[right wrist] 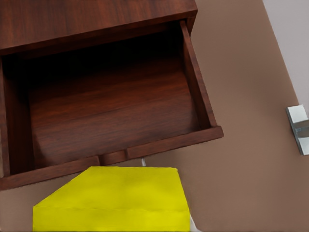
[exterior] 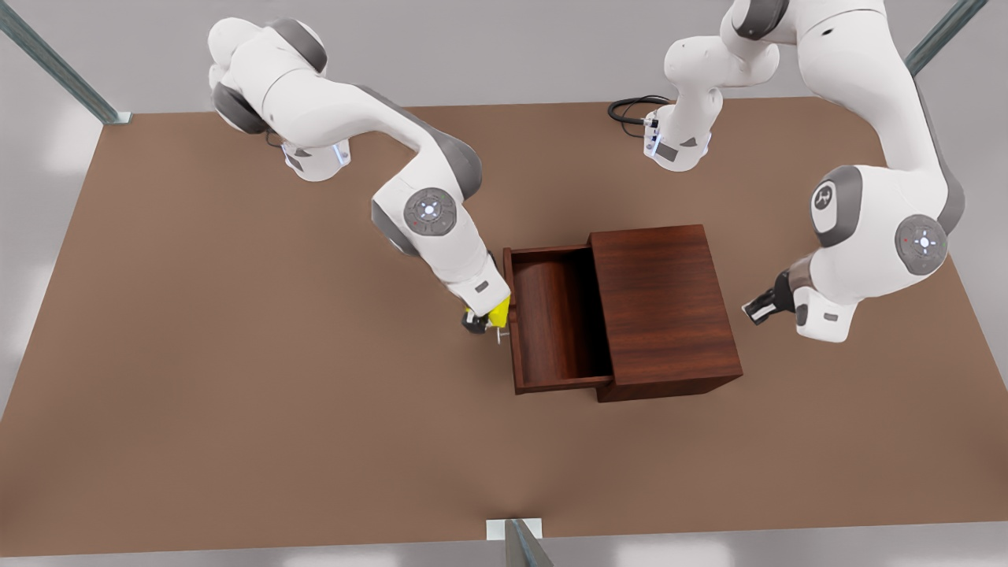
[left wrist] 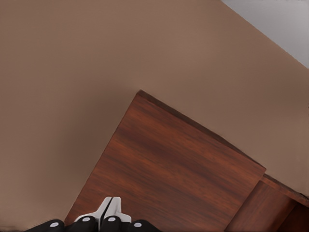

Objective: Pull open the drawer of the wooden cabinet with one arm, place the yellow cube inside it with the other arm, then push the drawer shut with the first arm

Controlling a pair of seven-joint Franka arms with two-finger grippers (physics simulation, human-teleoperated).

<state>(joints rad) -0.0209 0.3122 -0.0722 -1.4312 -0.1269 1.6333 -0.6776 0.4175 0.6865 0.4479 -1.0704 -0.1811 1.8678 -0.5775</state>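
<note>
Matte brown worktop (exterior: 236,378), broad bare margins. Dark reddish-brown streaked wooden cabinet (exterior: 665,303); its box drawer (exterior: 551,323) pulled fully open. Right gripper (exterior: 482,319) clasps small yellow cube (exterior: 498,314) just outside drawer front. Left gripper (exterior: 757,307), fingers together, beside cabinet's far side.

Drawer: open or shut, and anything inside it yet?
Open and empty: the drawer juts from the wooden cabinet, its floor bare.

Simulated lab: bare brown tabletop (exterior: 236,394)

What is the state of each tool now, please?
Left tool: closed, holding nothing, behind the wooden cabinet.
Right tool: closed on the yellow cube, beside the open drawer.
</note>
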